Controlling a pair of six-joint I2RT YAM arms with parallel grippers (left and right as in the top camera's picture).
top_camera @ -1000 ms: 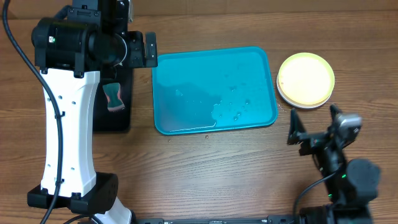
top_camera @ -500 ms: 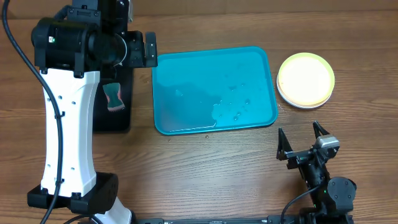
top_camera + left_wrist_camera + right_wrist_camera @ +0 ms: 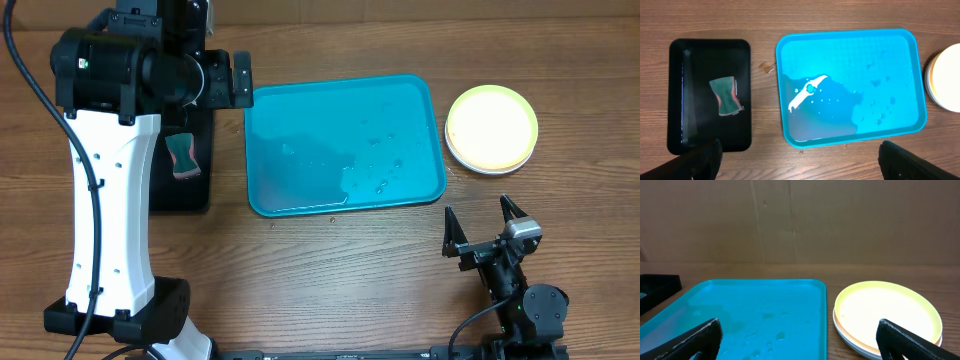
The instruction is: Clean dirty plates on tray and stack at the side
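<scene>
The turquoise tray point(image 3: 345, 145) lies mid-table, wet, with no plate on it; it also shows in the left wrist view point(image 3: 850, 85) and the right wrist view point(image 3: 750, 315). The plates point(image 3: 491, 129) sit stacked right of the tray, the yellow-green one on top, a white rim under it; they show in the right wrist view point(image 3: 887, 317) and at the left wrist view's edge point(image 3: 946, 77). The pale blue plate is hidden. My left gripper point(image 3: 797, 162) is open and empty, high above the table. My right gripper point(image 3: 483, 226) is open and empty, low near the front edge, facing the tray and plates.
A black tray point(image 3: 180, 165) left of the turquoise tray holds a green-and-red sponge point(image 3: 182, 155); both show in the left wrist view, tray point(image 3: 690, 130) and sponge point(image 3: 726, 96). Small drops lie on the wood by the tray's front rim point(image 3: 802, 149).
My right arm pulled back from beside the plates toward the table's front and lowered, then settled. The left arm, tray and plates have not moved.
</scene>
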